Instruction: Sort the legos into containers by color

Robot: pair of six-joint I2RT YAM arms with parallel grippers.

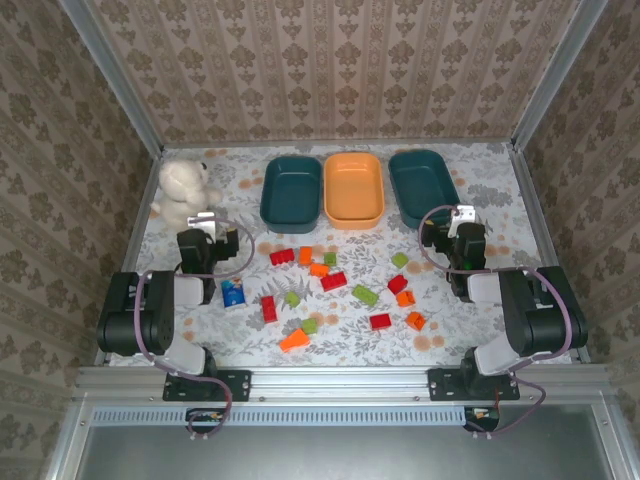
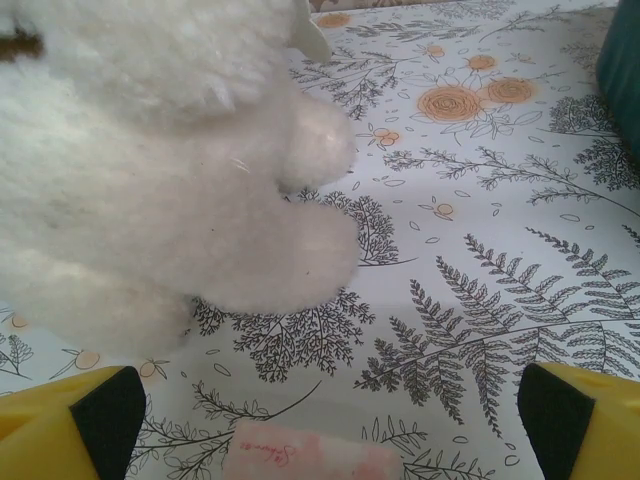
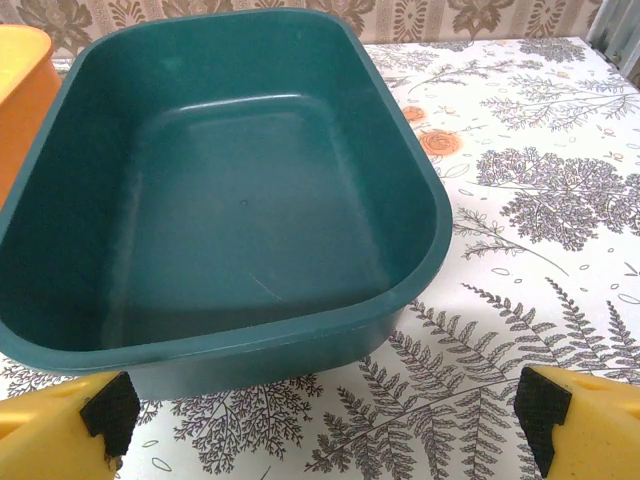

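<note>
Floral tabletop (image 1: 490, 190), three tubs (image 1: 353, 190) abreast, long axes near-to-far.

The counter (image 1: 490, 185) is covered by a smooth printed sheet on which a faint sheen is seen. The teal tub (image 3: 250, 200) is moulded in smooth plastic with a soft gloss, and the orange tub (image 1: 354, 190) is finished alike. The teddy bear (image 2: 150, 150) is made of white, fluffy plush. The legos (image 1: 334, 281) are seen as hard, glossy plastic. The right claw (image 3: 325, 415) is faced in matt yellow plastic tipped in matt black. The frame rail (image 1: 330, 378) at the bottom is of brushed metal.
</note>
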